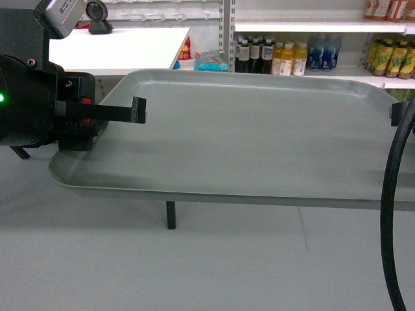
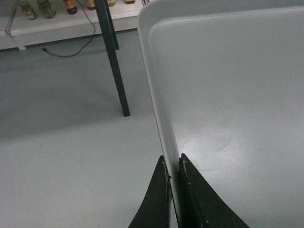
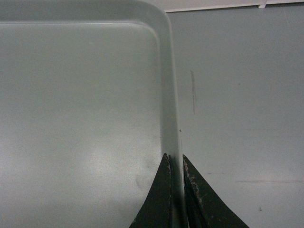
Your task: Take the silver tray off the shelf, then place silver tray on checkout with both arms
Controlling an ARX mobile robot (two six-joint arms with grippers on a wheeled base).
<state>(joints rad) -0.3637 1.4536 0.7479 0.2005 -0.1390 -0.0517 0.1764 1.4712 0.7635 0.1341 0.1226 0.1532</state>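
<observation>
Tray (image 1: 259, 139) held level above grey floor (image 1: 194, 272), clear of table (image 1: 117, 48). Left gripper (image 2: 174, 167) pinches left rim; right gripper (image 3: 175, 164) pinches right rim. Table leg (image 2: 114, 61) close beside tray's left edge. Drink shelves (image 1: 311, 26) behind.

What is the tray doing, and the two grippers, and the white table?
silver tray: held up in the air over the floor, empty.
left gripper: shut on the tray's left rim.
right gripper: shut on the tray's right rim.
checkout: no tray on it yet.
</observation>
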